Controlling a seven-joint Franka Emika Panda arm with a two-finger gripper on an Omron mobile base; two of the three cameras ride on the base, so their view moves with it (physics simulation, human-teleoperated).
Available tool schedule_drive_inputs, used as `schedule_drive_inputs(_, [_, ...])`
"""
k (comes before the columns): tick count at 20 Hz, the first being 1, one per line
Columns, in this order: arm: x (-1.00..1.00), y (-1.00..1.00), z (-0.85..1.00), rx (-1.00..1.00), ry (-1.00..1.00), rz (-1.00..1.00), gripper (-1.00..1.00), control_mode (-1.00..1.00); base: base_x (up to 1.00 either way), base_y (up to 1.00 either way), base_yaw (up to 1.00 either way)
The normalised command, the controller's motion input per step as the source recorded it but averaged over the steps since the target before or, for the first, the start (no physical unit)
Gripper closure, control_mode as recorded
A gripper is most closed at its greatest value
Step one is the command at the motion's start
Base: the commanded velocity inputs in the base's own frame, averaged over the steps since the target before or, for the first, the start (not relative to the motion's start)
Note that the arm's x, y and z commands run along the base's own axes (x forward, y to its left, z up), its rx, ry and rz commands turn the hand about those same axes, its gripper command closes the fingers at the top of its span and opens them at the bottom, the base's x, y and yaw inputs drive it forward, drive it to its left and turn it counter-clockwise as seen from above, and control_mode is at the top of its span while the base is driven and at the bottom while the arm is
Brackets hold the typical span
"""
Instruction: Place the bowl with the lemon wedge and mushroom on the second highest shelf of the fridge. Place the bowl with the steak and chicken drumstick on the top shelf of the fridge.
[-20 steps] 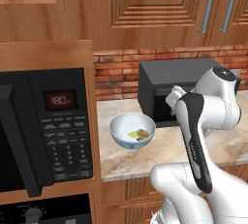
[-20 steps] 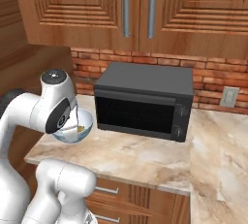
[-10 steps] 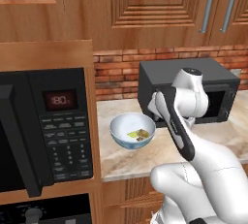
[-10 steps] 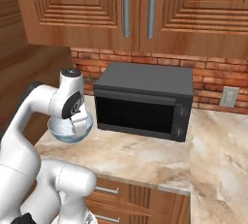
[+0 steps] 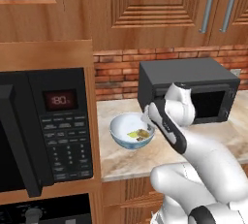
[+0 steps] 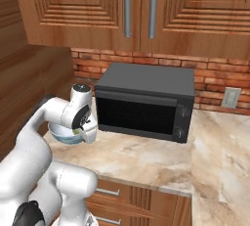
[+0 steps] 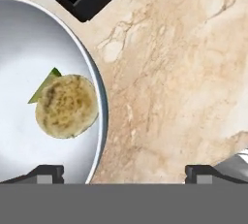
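- Bowl (image 5: 131,131), white with blue on its outside, sits on the marble counter (image 6: 146,156) just left of the black toaster oven (image 6: 141,101).
- Inside it lie a tan mushroom (image 7: 66,105) and, partly under that, a green-edged lemon wedge (image 7: 44,85).
- My gripper (image 7: 123,172) hangs above the bowl's rim, jaws spread wide, pinching nothing.

Both base views face the counter (image 5: 121,155) from opposite sides; the hand view looks straight down, close.
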Motion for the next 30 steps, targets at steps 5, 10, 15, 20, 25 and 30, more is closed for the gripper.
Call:
schedule_drive_inputs(5, [0.62,0.19,-0.3,0.0,0.0,0.01,-1.0,-1.0,0.0,0.0,0.0])
schedule_drive_inputs(10, [0.5,0.12,-0.34,0.0,0.0,0.0,-1.0,-1.0,0.0,0.0,0.0])
schedule_drive_inputs(15, [0.14,0.15,-0.5,0.0,0.01,0.0,1.0,-1.0,0.0,0.0,0.0])
schedule_drive_inputs(20, [0.0,0.02,-0.18,0.0,0.06,0.04,1.0,-1.0,0.0,0.0,0.0])
schedule_drive_inputs(25, [-0.19,0.0,0.0,0.0,0.0,0.02,1.0,-1.0,0.0,0.0,0.0])
schedule_drive_inputs(30, [-0.7,0.0,0.1,0.0,-0.04,0.0,1.0,-1.0,0.0,0.0,0.0])
